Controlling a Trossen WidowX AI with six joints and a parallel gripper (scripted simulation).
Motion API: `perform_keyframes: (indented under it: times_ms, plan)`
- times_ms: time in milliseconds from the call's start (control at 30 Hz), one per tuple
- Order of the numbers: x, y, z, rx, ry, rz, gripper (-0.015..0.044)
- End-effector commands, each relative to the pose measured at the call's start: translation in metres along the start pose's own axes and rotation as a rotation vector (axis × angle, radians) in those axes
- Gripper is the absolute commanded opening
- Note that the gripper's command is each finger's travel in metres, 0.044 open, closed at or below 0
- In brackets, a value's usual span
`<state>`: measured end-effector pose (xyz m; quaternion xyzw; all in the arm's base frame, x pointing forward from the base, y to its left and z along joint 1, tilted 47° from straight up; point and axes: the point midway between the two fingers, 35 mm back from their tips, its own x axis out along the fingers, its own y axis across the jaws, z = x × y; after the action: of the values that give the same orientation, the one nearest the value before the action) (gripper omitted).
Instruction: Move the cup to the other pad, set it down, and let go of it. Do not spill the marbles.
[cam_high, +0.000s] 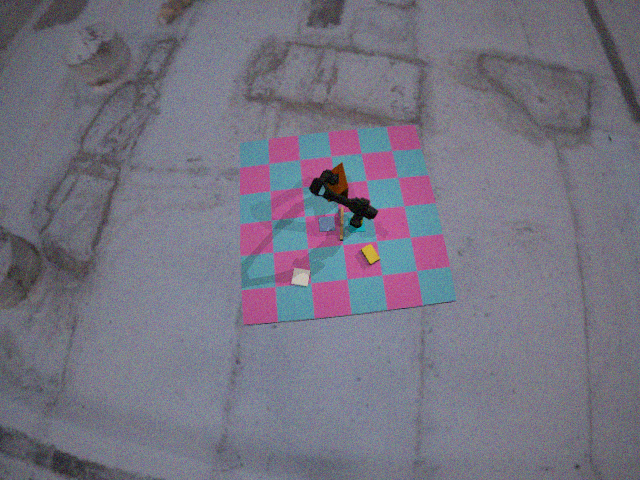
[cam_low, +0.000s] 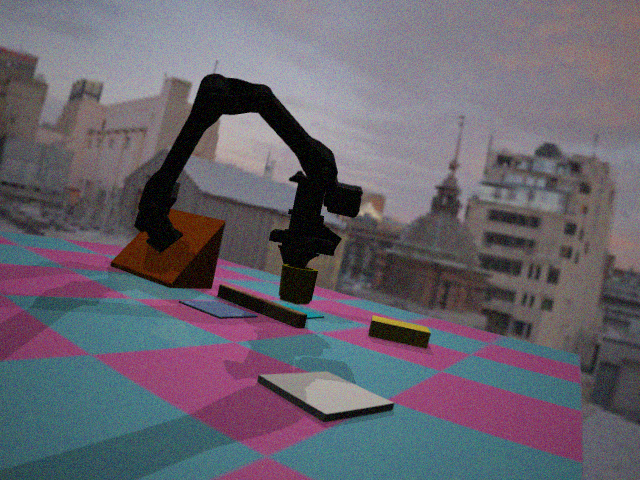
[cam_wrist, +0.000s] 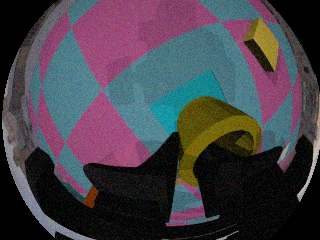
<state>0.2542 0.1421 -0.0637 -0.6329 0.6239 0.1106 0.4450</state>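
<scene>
My gripper (cam_high: 355, 225) (cam_low: 299, 265) (cam_wrist: 183, 136) points down and is shut on the wall of the yellow cup (cam_low: 298, 285) (cam_wrist: 204, 119). The cup looks about upright in the exterior view and hangs low, a little above the cyan pad (cam_high: 361, 227) (cam_low: 315, 314) (cam_wrist: 192, 98). In the wrist view part of the pad shows beside the cup. The blue pad (cam_high: 326, 223) (cam_low: 217, 308) lies bare on the other side of the low barrier. The marbles cannot be made out clearly inside the dark cup; none show on the mat.
The low brown barrier (cam_high: 341, 224) (cam_low: 261, 305) stands between the pads. A yellow block (cam_high: 370, 254) (cam_low: 398, 330) (cam_wrist: 262, 45) lies near the cyan pad. A white tile (cam_high: 300, 277) (cam_low: 325, 395) lies farther off. An orange wedge (cam_high: 339, 175) (cam_low: 193, 242) stands beside the arm's base.
</scene>
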Motion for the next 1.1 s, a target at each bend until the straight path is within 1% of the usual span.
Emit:
perform_keyframes:
  times_ms: [0,200,667,833,867,1067]
  plan:
    - [0.0089,0.0017,-0.0015,-0.011,0.009,-0.002,0.0000]
    - [0.0164,0.0020,-0.0019,-0.011,0.009,-0.002,0.0000]
    - [0.0133,0.0006,-0.0008,-0.001,0.004,0.000,0.0000]
    - [0.0133,0.0006,-0.0008,-0.001,0.004,0.000,0.0131]
    - [0.0133,0.0006,-0.0008,-0.001,0.004,0.000,0.0147]
    - [0.0126,0.0006,-0.0007,-0.001,0.004,0.000,0.0147]
